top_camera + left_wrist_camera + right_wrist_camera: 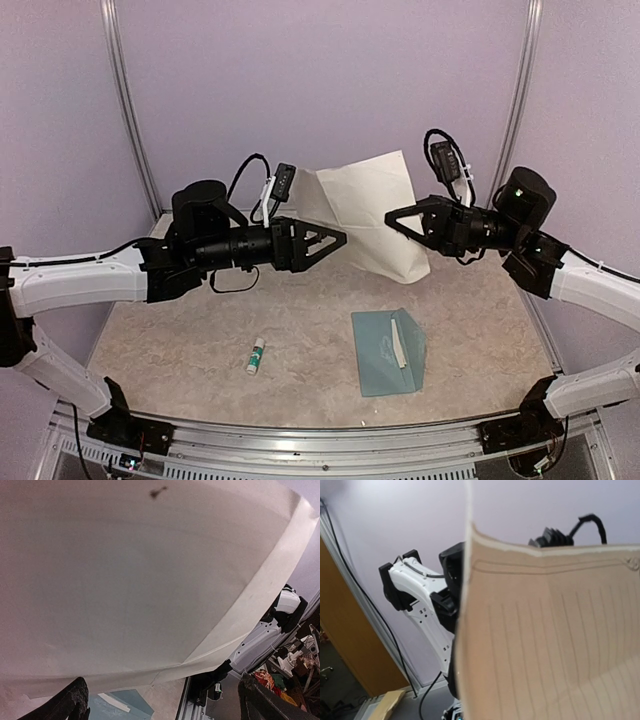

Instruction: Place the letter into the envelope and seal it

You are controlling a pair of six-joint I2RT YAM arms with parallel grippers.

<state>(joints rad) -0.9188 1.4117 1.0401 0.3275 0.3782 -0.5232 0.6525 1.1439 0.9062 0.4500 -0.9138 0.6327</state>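
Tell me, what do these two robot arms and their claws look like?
The left arm and right arm have white shells joined by black cylindrical joints. The left gripper and right gripper are black, each with two tapering triangular fingers. A small black camera rides each wrist, fed by a looping black cable.

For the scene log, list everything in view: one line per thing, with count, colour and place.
letter: one, pale off-white, held upright over the far side of the table, between the two arms
envelope: one, muted teal, flat on the table, near side, right of centre
glue stick: one, white and green, lying on the table left of the envelope
table: one, mottled beige, under everything
left end effector: one, black, open, by the letter's left edge
right end effector: one, black, shut on the letter
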